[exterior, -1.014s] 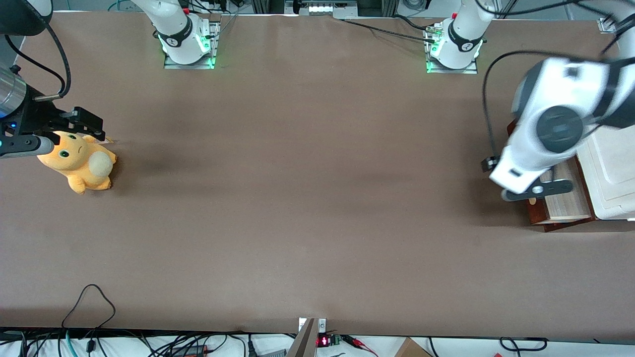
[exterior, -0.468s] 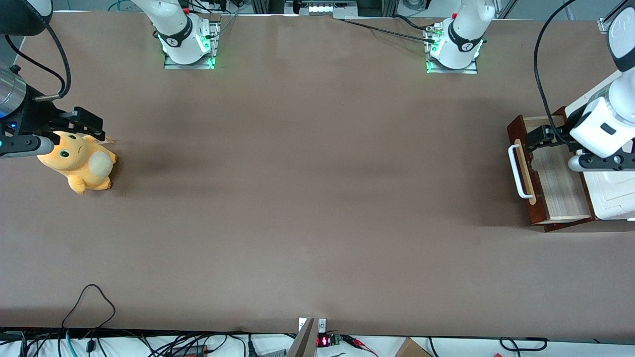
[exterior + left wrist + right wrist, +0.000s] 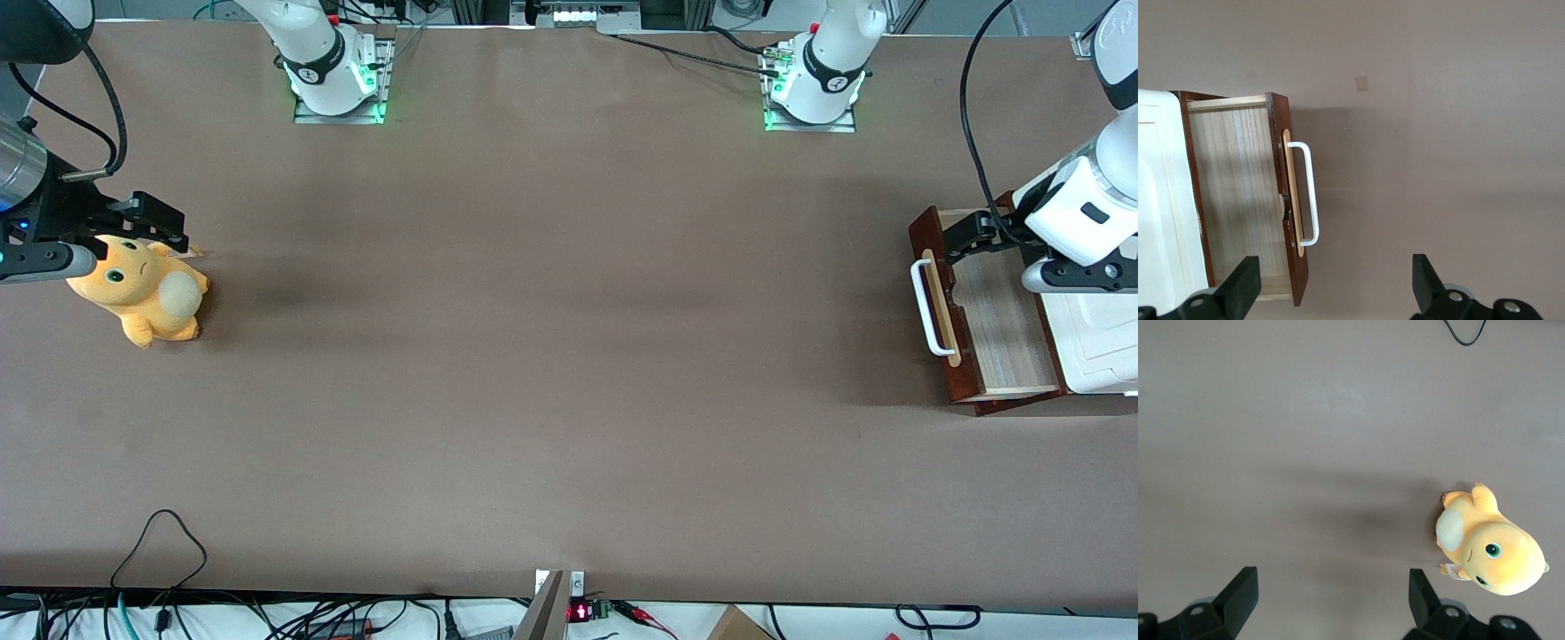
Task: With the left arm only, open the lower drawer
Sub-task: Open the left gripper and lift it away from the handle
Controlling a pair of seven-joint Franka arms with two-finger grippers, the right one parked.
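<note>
The lower drawer (image 3: 996, 329) stands pulled out of the white-topped cabinet (image 3: 1102, 338) at the working arm's end of the table. Its pale wood interior shows, and so does its white U-shaped handle (image 3: 929, 307) on the dark reddish-brown front. The left arm (image 3: 1080, 218) hangs over the cabinet. Its black gripper (image 3: 973, 236) is above the drawer's farther corner, apart from the handle. In the left wrist view the drawer (image 3: 1238, 193) and handle (image 3: 1310, 193) lie below the gripper (image 3: 1335, 287). The gripper's fingers (image 3: 1245, 283) are spread wide with nothing between them.
An orange plush toy (image 3: 142, 289) lies toward the parked arm's end of the table; it also shows in the right wrist view (image 3: 1491, 550). Two arm bases (image 3: 333, 76) (image 3: 813, 80) stand at the table's farther edge. A black cable loop (image 3: 160, 538) lies near the front edge.
The left arm has mainly risen, uncovering the white handle. The drawer stays pulled out.
</note>
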